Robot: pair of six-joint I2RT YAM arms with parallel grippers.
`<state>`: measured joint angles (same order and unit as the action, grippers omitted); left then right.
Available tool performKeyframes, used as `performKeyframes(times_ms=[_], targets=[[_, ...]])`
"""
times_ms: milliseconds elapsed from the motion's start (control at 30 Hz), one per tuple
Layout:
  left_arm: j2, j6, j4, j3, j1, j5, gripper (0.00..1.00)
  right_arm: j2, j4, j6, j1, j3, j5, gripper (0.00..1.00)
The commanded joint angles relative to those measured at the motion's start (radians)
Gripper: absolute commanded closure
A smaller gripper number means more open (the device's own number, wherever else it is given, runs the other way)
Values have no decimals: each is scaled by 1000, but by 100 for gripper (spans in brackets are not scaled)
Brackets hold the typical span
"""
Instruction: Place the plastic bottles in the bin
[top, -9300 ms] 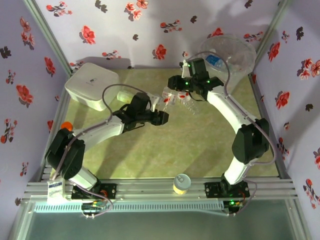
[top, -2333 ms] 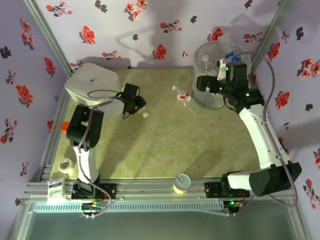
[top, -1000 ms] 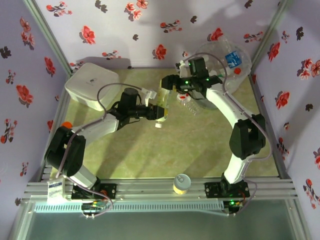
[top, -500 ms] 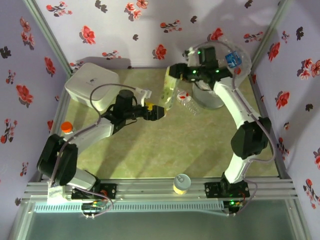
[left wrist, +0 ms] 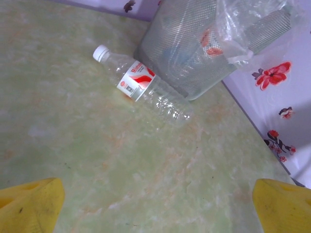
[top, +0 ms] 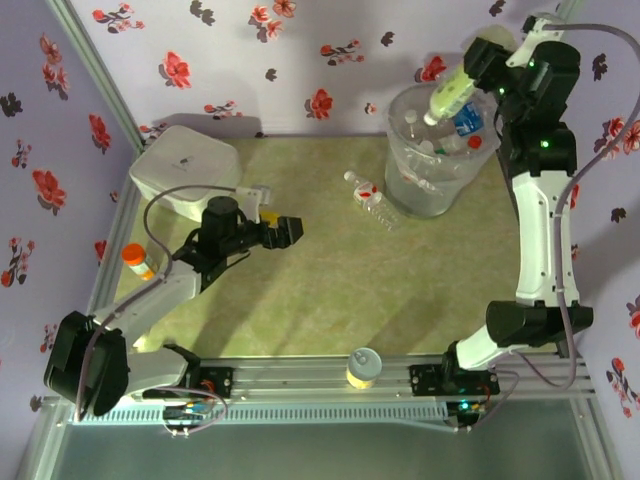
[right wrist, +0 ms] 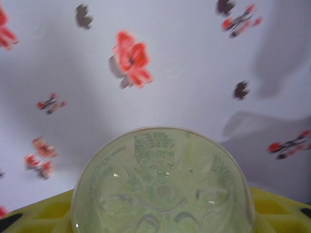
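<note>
Right tool [top: 488, 58] high at the far right corner, pinching a clear plastic bottle with a green label [top: 448, 95], tilted cap-down above the large round translucent bin [top: 402, 185]. Left tool [top: 285, 230] spread wide, holding nothing, well above the green worktop [top: 330, 300], with open room across to a clear white-capped bottle with a red-and-white label [top: 370, 200] lying just beside the bin wall. Inside the bin, several bottles, one red-capped, one blue-labelled. White rounded square box [top: 185, 170] at the far left corner.

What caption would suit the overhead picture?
Right fingers hold a greenish bottle over the bin; a red-labelled bottle lies on the table.
</note>
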<state>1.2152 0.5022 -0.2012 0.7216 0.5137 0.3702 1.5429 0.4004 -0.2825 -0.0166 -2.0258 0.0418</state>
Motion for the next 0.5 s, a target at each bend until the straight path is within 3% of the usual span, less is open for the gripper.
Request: performKeyframes(times_ms=[0,233,467], targets=[[-11,28,-20,-16,-10,-19,0,42,-28,97,0,60,-136,60],[-15,30,6,-6,-12,-19,0,31,-68,104,0,256,-125,60],[-1,45,-5,-11,-15,-26,0,68,24,85,0,356,-56,59]])
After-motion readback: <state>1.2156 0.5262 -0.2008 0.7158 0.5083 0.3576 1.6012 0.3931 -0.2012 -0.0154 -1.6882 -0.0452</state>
